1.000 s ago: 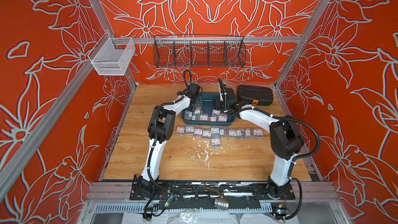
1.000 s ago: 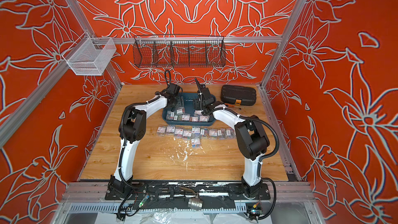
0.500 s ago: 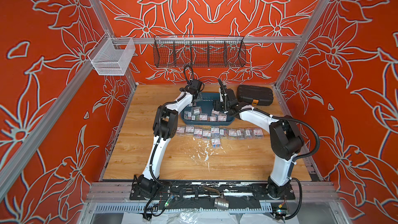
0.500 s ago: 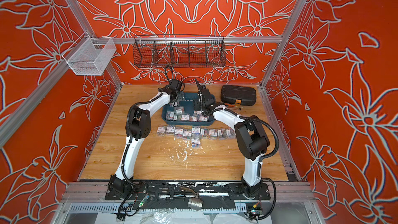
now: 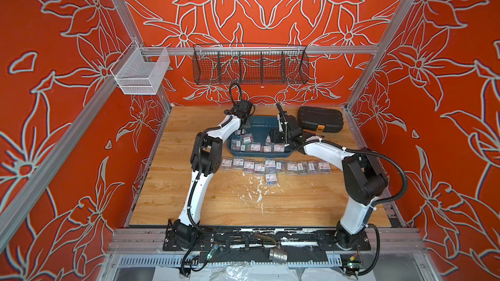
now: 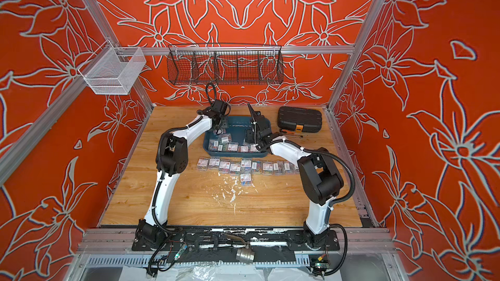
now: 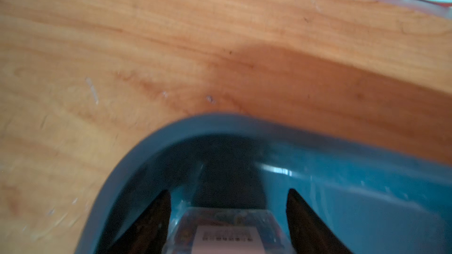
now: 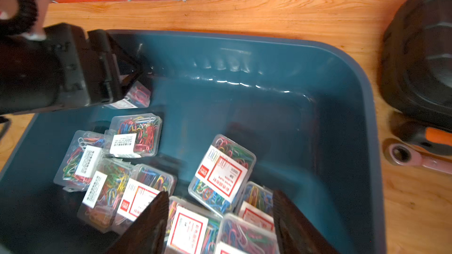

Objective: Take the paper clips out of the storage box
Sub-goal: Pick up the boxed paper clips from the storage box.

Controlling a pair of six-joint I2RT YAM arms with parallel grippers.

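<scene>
The dark teal storage box stands at the back middle of the wooden table. Several clear boxes of paper clips lie in its front half. More of them form a row on the table in front of it. My left gripper is down in the storage box's far left corner. Its fingers lie against the sides of one paper clip box. My right gripper hangs open over the boxes at the right, holding nothing.
A black ribbed case lies right of the storage box, with an orange-handled wrench in front of it. A black wire basket hangs on the back rail and a white mesh basket on the left rail. White flecks dot the table.
My left arm has reached further into the storage box's far left corner and its jaws have narrowed around a paper clip box. The right arm has shifted a little.
</scene>
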